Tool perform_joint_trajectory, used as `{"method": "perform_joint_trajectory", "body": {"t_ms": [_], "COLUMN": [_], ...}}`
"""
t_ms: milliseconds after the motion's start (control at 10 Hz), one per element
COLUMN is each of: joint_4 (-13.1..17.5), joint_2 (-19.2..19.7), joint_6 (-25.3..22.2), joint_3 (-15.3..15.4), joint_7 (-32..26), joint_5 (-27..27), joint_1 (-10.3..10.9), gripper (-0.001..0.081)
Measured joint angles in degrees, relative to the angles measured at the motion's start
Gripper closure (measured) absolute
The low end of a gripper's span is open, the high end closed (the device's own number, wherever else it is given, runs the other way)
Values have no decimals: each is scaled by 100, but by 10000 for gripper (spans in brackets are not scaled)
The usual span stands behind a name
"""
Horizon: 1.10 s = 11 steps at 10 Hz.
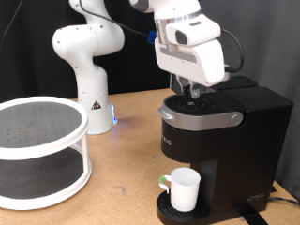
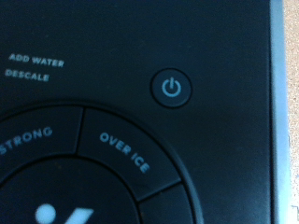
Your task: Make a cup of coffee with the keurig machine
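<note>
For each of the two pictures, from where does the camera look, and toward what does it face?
Exterior view: off the arm, above the table, looking down at the keurig machine with the cup on its drip base; a round white shelf is at the exterior view's left. The white arm and its hand show, low over the lid.
Wrist view: on the hand, close above the machine's button panel, on the lit power button; no fingers show.
Shared: the keurig machine's top.
</note>
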Motion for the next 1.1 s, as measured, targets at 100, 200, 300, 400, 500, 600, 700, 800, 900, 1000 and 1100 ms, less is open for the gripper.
{"method": "perform_joint_trajectory", "body": {"t_ms": [100, 200, 300, 400, 500, 600, 700, 800, 900, 1000, 1100], "joint_4": [-56, -100, -132, -165, -190, -217, -236, -238, -229, -228, -225], "joint_2": [0, 1, 1, 3, 11, 20, 37, 74, 91, 93, 96], "joint_6": [87, 149, 186, 213, 228, 249, 275, 307, 336, 337, 330], "joint_3": [11, 18, 24, 27, 28, 29, 31, 31, 32, 32, 32], "joint_7": [0, 0, 0, 0, 0, 0, 0, 0, 0, 1, 3], "joint_5": [0, 0, 0, -1, -4, -9, -10, -10, -10, -10, -7], "joint_1": [11, 23, 27, 28, 28, 28, 28, 28, 28, 28, 27], "gripper": [639, 777, 777, 799, 799, 799, 805, 805, 805, 805, 805]}}
